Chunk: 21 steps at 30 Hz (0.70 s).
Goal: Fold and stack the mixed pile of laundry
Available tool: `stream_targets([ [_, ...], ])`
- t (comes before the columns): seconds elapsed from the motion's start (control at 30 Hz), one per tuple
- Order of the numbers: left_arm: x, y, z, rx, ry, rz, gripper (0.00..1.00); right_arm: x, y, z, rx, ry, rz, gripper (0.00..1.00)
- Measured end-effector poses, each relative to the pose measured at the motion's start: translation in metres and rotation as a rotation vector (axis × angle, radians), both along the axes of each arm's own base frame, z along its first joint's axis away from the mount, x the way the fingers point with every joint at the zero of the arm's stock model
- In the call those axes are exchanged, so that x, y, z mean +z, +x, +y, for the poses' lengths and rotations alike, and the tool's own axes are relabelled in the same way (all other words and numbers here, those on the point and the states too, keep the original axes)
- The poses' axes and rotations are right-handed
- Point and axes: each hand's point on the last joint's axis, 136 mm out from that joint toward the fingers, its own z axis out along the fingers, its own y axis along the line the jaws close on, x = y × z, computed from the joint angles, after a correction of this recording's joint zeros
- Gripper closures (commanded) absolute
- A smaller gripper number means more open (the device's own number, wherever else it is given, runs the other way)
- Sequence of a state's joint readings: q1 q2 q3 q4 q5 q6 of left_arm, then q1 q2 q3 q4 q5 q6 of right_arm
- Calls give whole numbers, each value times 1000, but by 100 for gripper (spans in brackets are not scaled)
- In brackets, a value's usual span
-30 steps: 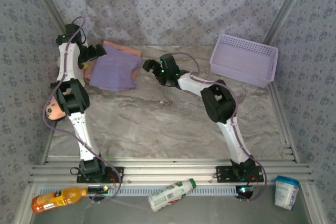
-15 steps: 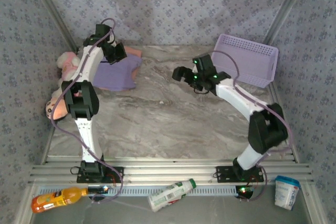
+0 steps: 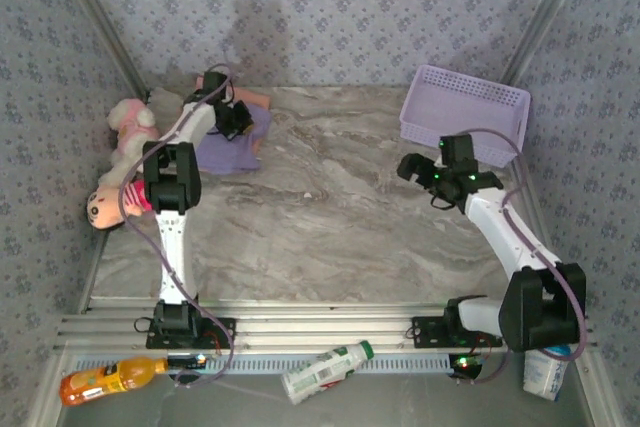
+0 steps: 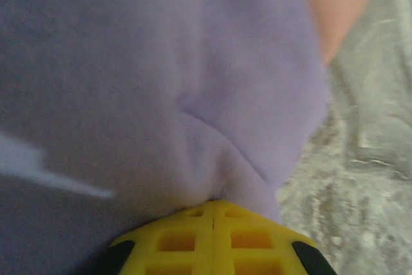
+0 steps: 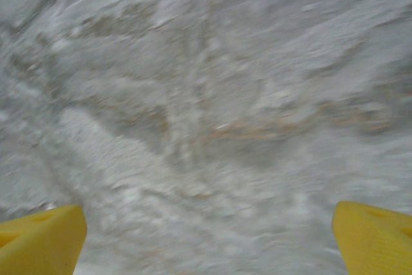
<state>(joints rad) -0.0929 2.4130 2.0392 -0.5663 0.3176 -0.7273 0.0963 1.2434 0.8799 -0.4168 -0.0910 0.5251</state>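
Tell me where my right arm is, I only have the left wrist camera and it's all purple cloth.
Observer: The right gripper hangs over the bare marble table, near the lavender basket and well away from the lavender shirt.
Operator: Is it open?
Observer: Yes; the right wrist view has its fingers wide apart.
Operator: Where on the table is this cloth?
Observer: The shirt lies in the far left corner, beside the plush toys.
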Motion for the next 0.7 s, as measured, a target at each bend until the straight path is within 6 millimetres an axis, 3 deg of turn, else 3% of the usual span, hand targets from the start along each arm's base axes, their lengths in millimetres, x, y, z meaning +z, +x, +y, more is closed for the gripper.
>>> stream_targets([
  [0.07, -11, 0, -4, -2, 2, 11, 92, -9, -3, -26, -42, -49, -4, 0],
  [0.23, -1, 9, -15, -23, -17, -37, 20, -45, -15, -72, -78, -173, -11, 0],
  [0.27, 4, 10, -18, -32, -15, -49, 15, -51, -16, -76, -69, -197, -23, 0],
  [0.3, 9, 11, -22, -45, -12, -62, 1, -56, -16, -79, -56, -222, -36, 0],
  [0.47, 46, -3, -17, -93, 68, -98, 0, -64, -4, -81, 18, -317, -161, 0],
  [0.53, 76, -16, -6, -100, 126, -138, 0, -67, 5, -82, 36, -352, -221, 0],
  [0.7, 154, -75, 30, -76, 285, -275, 0, -71, 23, -83, 51, -391, -319, 0],
])
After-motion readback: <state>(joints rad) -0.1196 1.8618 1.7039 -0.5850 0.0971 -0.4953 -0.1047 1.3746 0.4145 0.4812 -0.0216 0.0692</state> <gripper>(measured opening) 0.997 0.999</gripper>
